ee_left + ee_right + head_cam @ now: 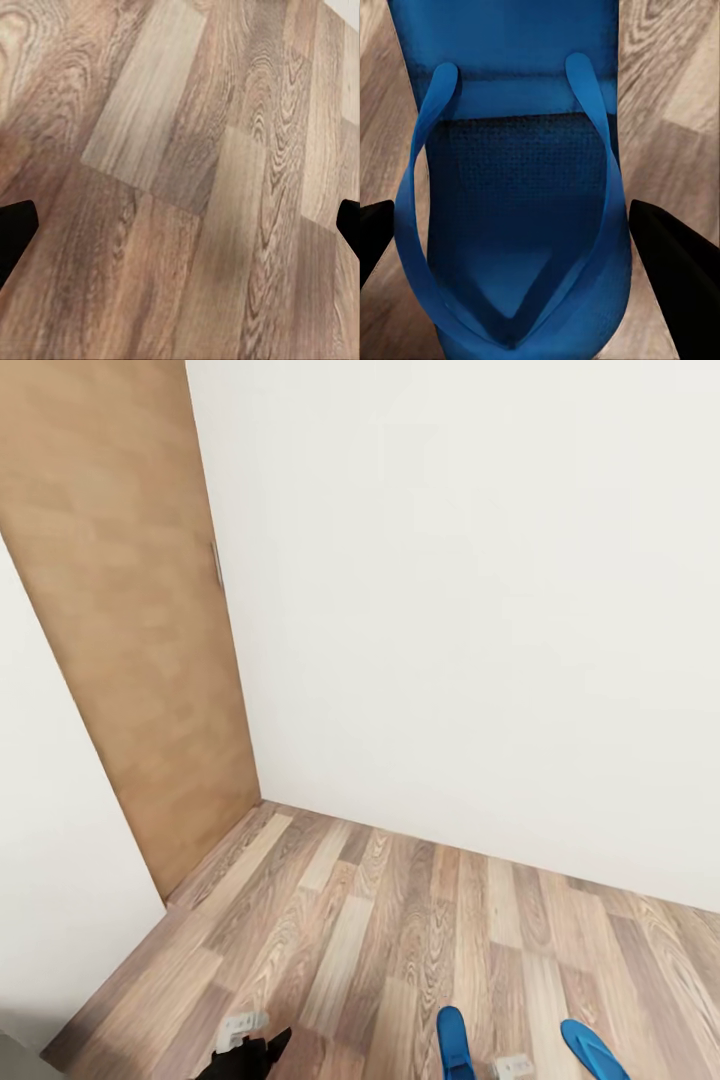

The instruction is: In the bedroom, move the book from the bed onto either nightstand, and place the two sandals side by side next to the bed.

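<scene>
1. No writing, brand or label can be read anywhere here.
2. In the head view a wood-plank floor (400,940) fills the lower half of the frame, its boards mixing grey-brown and pale tan with strong grain.
3. A plain white wall (480,610) takes the upper right, matte and featureless; a tan wooden door (130,630) slants down the upper left, and a small handle on its edge is too small to make out.
4. Two bright blue sandals sit at the bottom edge of the head view, both cut off by the frame: the left sandal (455,1045) at lower centre-right, the right sandal (592,1050) further right, apart from each other.
5. Between them, a small pale part of the robot peeks in at the bottom edge, hard to identify.
6. In the right wrist view, one sandal (514,187) fills the middle, with a smooth oval sole, a dimpled dark-blue footbed and a V-shaped strap meeting at the toe post.
7. The right pincer (521,240) stands spread, black fingertips (675,262) at either side of the sandal; whether they touch it I cannot tell.
8. The left pincer (180,225) is spread wide over bare floor, only the dark fingertips (13,229) showing at the frame's two sides.
9. In the head view, the left arm shows as a black shape at lower left, mostly cut off.
</scene>
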